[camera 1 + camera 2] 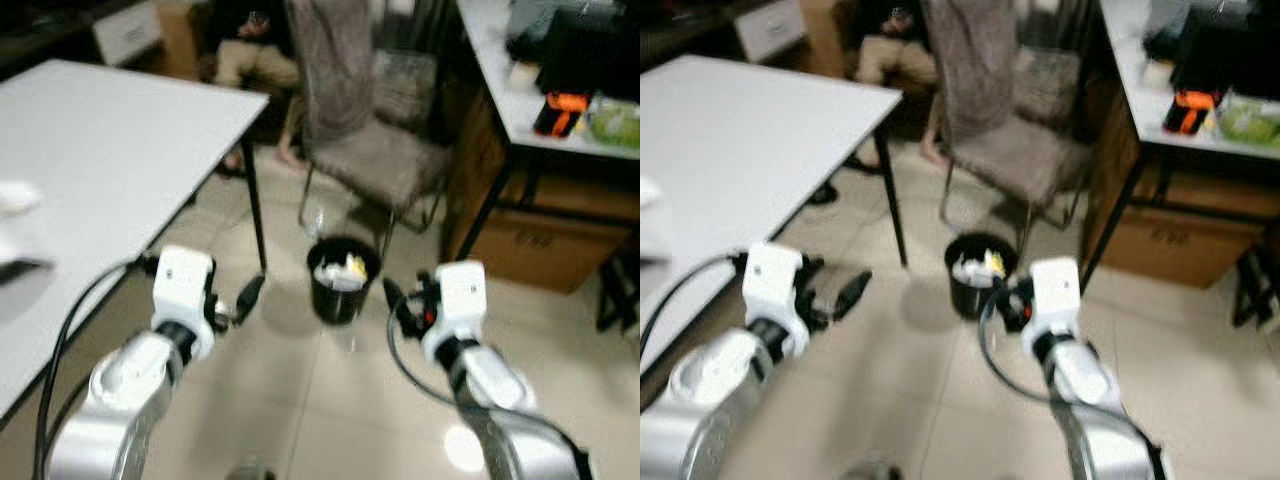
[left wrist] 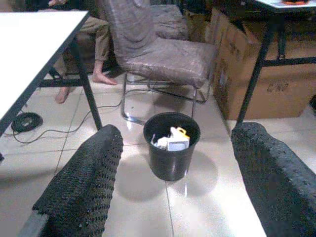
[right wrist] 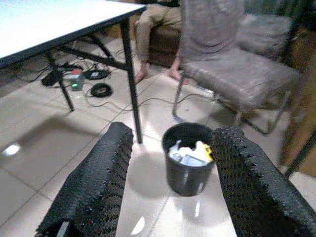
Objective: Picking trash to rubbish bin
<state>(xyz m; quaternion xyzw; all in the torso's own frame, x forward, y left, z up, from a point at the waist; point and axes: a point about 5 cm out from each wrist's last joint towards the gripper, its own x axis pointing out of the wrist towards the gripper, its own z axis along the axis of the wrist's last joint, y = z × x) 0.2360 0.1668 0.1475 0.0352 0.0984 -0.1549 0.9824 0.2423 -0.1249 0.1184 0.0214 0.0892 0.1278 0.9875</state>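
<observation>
A black rubbish bin (image 1: 343, 283) stands on the tiled floor in front of me, between a table leg and a chair. White and yellow trash (image 2: 169, 141) lies inside it. My left gripper (image 1: 247, 295) hovers to the left of the bin, open and holding nothing, as the left wrist view shows with the bin between its fingers (image 2: 84, 187). My right gripper (image 1: 398, 300) hovers just right of the bin, also open and holding nothing. The right wrist view looks down at the bin (image 3: 189, 163) past its fingers (image 3: 96, 190).
A white table (image 1: 90, 170) with a black leg (image 1: 256, 215) stands at my left. A cloth-covered chair (image 1: 375, 150) is behind the bin, and a person's legs and bare feet (image 2: 101, 54) beyond it. Cardboard boxes (image 1: 545, 245) sit under a desk at right. Cables (image 3: 96, 86) lie under the table.
</observation>
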